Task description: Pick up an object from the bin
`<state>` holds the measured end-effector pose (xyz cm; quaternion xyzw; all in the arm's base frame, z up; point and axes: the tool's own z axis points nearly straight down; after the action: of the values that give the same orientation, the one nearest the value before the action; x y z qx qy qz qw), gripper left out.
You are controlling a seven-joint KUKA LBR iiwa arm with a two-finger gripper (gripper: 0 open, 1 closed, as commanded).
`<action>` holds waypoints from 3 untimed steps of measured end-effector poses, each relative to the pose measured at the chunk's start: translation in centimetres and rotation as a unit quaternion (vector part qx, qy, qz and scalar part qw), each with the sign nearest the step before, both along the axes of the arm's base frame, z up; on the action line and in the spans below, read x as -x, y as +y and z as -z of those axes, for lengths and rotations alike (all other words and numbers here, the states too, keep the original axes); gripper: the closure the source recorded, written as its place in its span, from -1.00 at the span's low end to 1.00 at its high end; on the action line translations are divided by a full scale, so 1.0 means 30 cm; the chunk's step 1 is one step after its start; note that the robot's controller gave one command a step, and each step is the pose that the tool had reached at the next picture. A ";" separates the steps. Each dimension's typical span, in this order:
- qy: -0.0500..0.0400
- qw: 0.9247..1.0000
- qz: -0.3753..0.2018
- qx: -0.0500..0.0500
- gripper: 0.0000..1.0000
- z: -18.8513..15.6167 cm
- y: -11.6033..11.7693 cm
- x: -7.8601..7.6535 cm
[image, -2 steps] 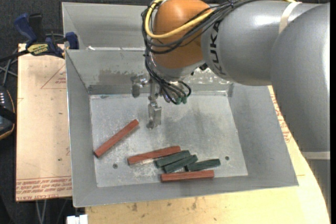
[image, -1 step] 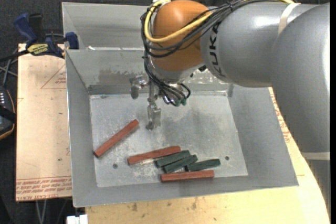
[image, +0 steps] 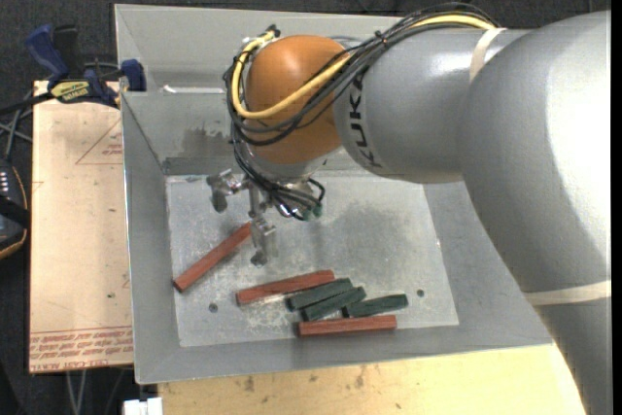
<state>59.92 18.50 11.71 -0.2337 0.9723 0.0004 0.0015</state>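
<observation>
My gripper point(image: 259, 246) hangs under the arm's orange cover, low over the left middle of the bin floor. Its tip is at the upper right end of a reddish-brown flat stick point(image: 210, 259) that lies slanted from lower left to upper right. Whether it touches the stick I cannot tell. Just below and to the right lies a second reddish-brown stick point(image: 285, 288), almost level.
A small heap lies near the bin's front: three dark green sticks point(image: 327, 296) point(image: 380, 304) and another reddish-brown stick point(image: 347, 326). The big grey arm covers the bin's right and back.
</observation>
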 end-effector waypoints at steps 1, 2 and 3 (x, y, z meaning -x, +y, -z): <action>0.000 0.999 -0.051 0.000 -1.00 0.150 0.203 0.103; 0.001 0.984 -0.179 0.000 1.00 0.146 0.092 0.261; 0.001 0.984 -0.179 0.000 1.00 0.145 0.092 0.261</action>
<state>52.10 21.24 7.35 -0.4038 0.9148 0.0009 0.0004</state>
